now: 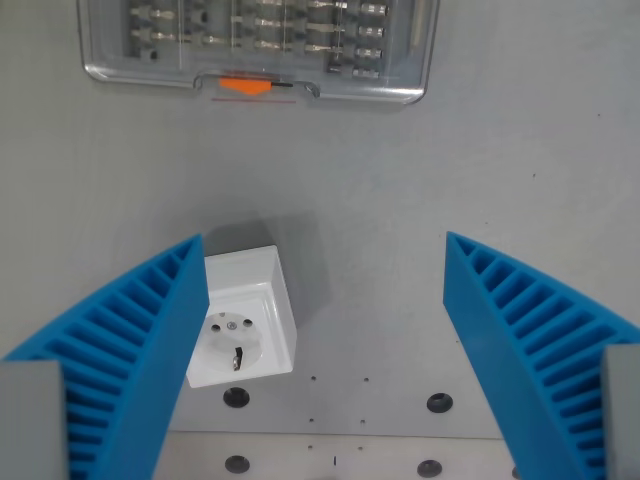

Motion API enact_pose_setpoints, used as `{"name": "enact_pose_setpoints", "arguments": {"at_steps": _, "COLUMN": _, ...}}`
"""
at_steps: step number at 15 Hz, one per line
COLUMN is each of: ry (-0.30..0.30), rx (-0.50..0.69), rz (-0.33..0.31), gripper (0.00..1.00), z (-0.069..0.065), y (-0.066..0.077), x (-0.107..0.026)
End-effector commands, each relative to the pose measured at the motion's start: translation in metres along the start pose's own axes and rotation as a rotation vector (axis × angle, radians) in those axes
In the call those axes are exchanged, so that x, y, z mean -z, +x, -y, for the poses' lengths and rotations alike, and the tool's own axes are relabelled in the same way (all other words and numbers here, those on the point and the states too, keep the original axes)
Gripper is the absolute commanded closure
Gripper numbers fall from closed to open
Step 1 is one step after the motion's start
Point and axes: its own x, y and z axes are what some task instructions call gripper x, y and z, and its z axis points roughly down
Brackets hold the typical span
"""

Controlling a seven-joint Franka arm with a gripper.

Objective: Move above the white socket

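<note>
- My claw [325, 350] is wide open, nothing held.
- White socket [243, 318] sits on the worktop [480, 170] by my left finger [130, 350], not centred, so alignment isn't done.
- Clear parts case [258, 48] lies well ahead, not in play.

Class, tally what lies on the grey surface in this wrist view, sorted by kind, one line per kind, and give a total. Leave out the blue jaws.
White socket: 1
Clear plastic case of metal bits with an orange latch: 1
Total: 2
</note>
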Motion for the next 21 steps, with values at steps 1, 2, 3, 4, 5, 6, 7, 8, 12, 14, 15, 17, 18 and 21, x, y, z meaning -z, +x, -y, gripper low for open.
{"name": "enact_pose_setpoints", "arguments": {"at_steps": 1, "ry": 0.000, "rx": 0.000, "rz": -0.003, "gripper": 0.00, "z": 0.000, "y": 0.000, "x": 0.001}}
{"name": "enact_pose_setpoints", "arguments": {"at_steps": 2, "ry": 0.000, "rx": 0.000, "rz": -0.003, "gripper": 0.00, "z": 0.000, "y": 0.000, "x": 0.001}}
{"name": "enact_pose_setpoints", "arguments": {"at_steps": 3, "ry": 0.000, "rx": 0.001, "rz": -0.003, "gripper": 0.00, "z": 0.000, "y": 0.000, "x": 0.001}}
{"name": "enact_pose_setpoints", "arguments": {"at_steps": 4, "ry": 0.000, "rx": 0.001, "rz": -0.003, "gripper": 0.00, "z": 0.000, "y": 0.000, "x": 0.001}}
{"name": "enact_pose_setpoints", "arguments": {"at_steps": 5, "ry": 0.000, "rx": 0.002, "rz": -0.003, "gripper": 0.00, "z": 0.000, "y": 0.000, "x": 0.001}}
{"name": "enact_pose_setpoints", "arguments": {"at_steps": 6, "ry": 0.000, "rx": 0.004, "rz": -0.003, "gripper": 0.00, "z": 0.000, "y": 0.000, "x": 0.001}}
{"name": "enact_pose_setpoints", "arguments": {"at_steps": 7, "ry": 0.000, "rx": 0.006, "rz": -0.003, "gripper": 0.00, "z": 0.000, "y": -0.001, "x": 0.000}}
{"name": "enact_pose_setpoints", "arguments": {"at_steps": 8, "ry": 0.000, "rx": 0.009, "rz": -0.004, "gripper": 0.00, "z": 0.001, "y": -0.001, "x": 0.000}}
{"name": "enact_pose_setpoints", "arguments": {"at_steps": 12, "ry": -0.002, "rx": 0.020, "rz": -0.010, "gripper": 0.00, "z": 0.002, "y": -0.004, "x": -0.003}}
{"name": "enact_pose_setpoints", "arguments": {"at_steps": 14, "ry": -0.003, "rx": 0.029, "rz": -0.018, "gripper": 0.00, "z": 0.003, "y": -0.006, "x": -0.005}}
{"name": "enact_pose_setpoints", "arguments": {"at_steps": 15, "ry": -0.003, "rx": 0.033, "rz": -0.023, "gripper": 0.00, "z": 0.004, "y": -0.007, "x": -0.006}}
{"name": "enact_pose_setpoints", "arguments": {"at_steps": 17, "ry": -0.005, "rx": 0.042, "rz": -0.033, "gripper": 0.00, "z": 0.006, "y": -0.010, "x": -0.009}}
{"name": "enact_pose_setpoints", "arguments": {"at_steps": 18, "ry": -0.005, "rx": 0.046, "rz": -0.039, "gripper": 0.00, "z": 0.006, "y": -0.012, "x": -0.011}}
{"name": "enact_pose_setpoints", "arguments": {"at_steps": 21, "ry": -0.008, "rx": 0.060, "rz": -0.064, "gripper": 0.00, "z": 0.010, "y": -0.019, "x": -0.017}}
